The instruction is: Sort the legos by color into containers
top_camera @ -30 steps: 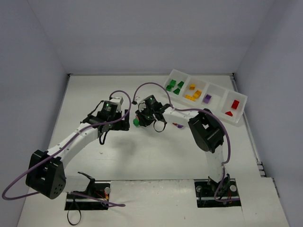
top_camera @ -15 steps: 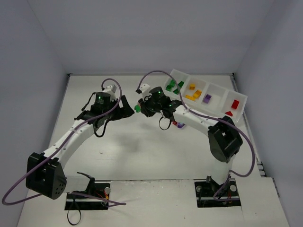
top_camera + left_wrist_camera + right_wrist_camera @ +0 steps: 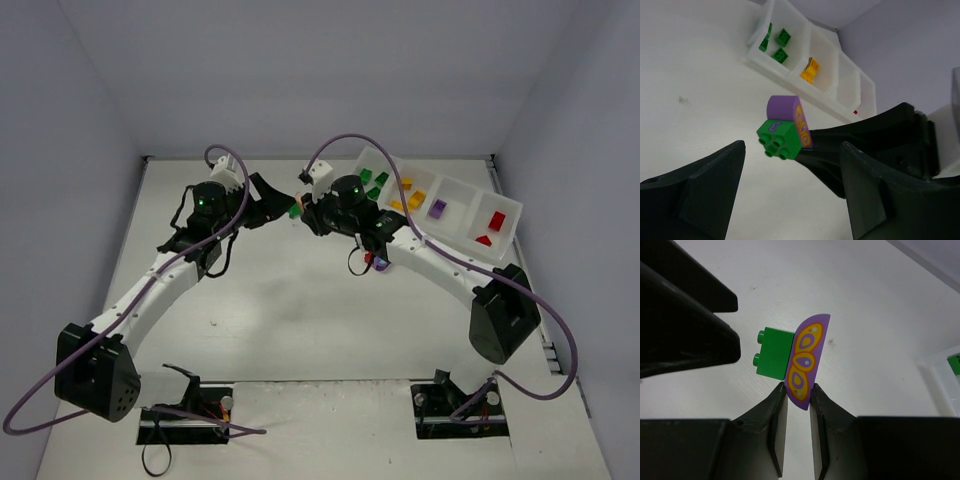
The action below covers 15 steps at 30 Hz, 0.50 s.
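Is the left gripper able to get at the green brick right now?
Probably yes: the green brick juts free from the purple piece pinched by the right gripper, and the left gripper is open with nothing between.

Bright, even overhead light, faint soft shadows; wrist-view foregrounds slightly blurred.

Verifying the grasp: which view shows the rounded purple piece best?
Right wrist: the purple piece is close, patterned face toward the camera, pinched between the fingers, green brick attached. Left wrist shows it obliquely, smaller. Top external shows only a green speck.
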Available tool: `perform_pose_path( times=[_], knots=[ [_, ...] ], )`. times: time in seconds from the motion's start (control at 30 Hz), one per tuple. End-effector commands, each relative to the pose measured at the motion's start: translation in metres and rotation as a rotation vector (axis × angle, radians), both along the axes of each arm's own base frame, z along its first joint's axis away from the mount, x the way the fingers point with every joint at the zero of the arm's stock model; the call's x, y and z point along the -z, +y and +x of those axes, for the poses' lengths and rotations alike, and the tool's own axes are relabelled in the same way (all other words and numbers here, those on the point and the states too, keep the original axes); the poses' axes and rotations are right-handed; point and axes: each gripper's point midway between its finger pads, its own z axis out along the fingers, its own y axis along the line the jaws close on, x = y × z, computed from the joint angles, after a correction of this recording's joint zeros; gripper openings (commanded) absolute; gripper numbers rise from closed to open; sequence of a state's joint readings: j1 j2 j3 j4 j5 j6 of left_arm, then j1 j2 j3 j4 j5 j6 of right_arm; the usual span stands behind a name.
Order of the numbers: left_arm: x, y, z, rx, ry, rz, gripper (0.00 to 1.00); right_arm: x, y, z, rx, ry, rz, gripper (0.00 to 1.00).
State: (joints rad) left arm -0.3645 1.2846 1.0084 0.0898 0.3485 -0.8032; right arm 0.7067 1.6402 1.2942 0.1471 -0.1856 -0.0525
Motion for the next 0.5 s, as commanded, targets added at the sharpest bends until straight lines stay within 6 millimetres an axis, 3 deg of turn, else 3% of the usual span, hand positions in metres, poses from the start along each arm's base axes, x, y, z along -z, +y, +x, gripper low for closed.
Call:
perform_pose_path(
  times=[0.0,0.47],
  knots=[
    [-0.056,-0.009,0.009,0.022,-0.189,-0.122,0.69,-0.043,-0.001,0.004,0.023,-0.092,0.086,0.00],
    [-0.031,-0.013,0.015,0.054,-0.163,-0.076,0.66,-0.061,-0.005,0.002,0.026,-0.133,0.121,0.00]
  ],
)
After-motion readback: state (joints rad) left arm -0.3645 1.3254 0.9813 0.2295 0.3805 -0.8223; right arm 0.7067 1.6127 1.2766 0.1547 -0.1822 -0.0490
